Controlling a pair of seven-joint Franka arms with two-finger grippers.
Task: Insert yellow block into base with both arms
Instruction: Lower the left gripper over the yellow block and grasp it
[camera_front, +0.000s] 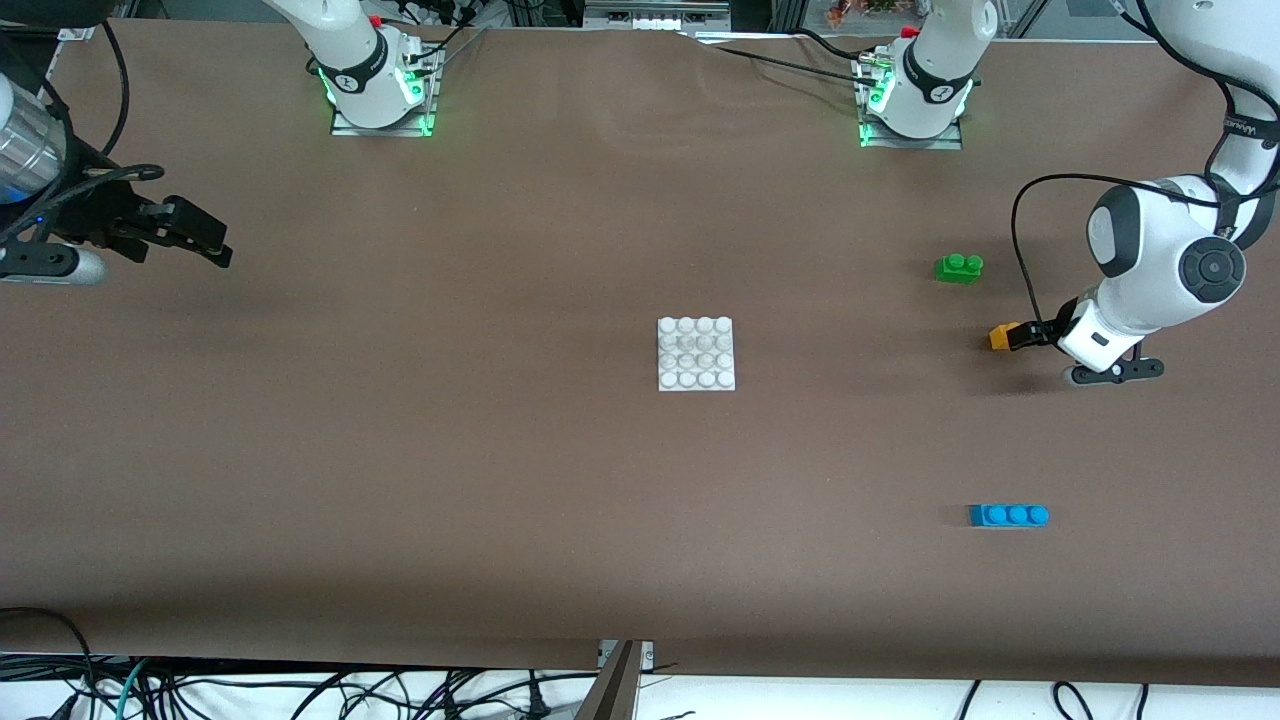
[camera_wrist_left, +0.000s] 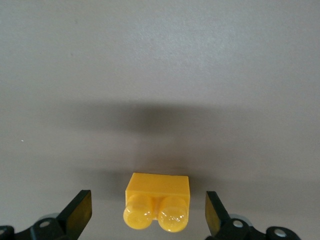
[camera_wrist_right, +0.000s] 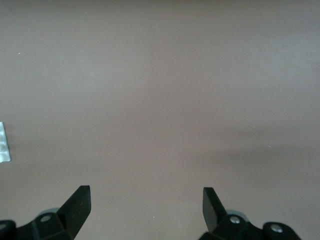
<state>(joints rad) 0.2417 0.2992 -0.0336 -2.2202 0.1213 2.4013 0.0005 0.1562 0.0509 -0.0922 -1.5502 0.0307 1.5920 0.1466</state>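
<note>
Left end effector (camera_front: 1022, 336) low at the left arm's end of the brown tabletop (camera_front: 500, 480), fingers (camera_wrist_left: 77, 212) spread wide either side of the small orange-yellow plastic 2-stud brick (camera_wrist_left: 157, 201); clear gaps both sides, nothing gripped. Whether the brick rests on the cloth or sits slightly raised, cannot tell.

Flat square white plastic base with 4x4 studs (camera_front: 696, 353) mid-tabletop, well apart from the yellow brick, toward the right arm's end from it. Base bare, no brick seated.

Green 2-stud brick (camera_front: 959, 267) near the yellow one, farther from the front camera. Longer blue 3-stud brick (camera_front: 1009, 515) nearer the front camera.

Right end effector (camera_front: 205, 238) moves high over the right arm's end of the tabletop, fingers (camera_wrist_right: 75, 205) apart, empty.

Judgement: step in hand is the grasp of the yellow brick; insertion not begun. Next move calls for closing squarely on the brick's flanks, lifting, carrying to the base, studs aligned; right arm likely needed to steady the base
</note>
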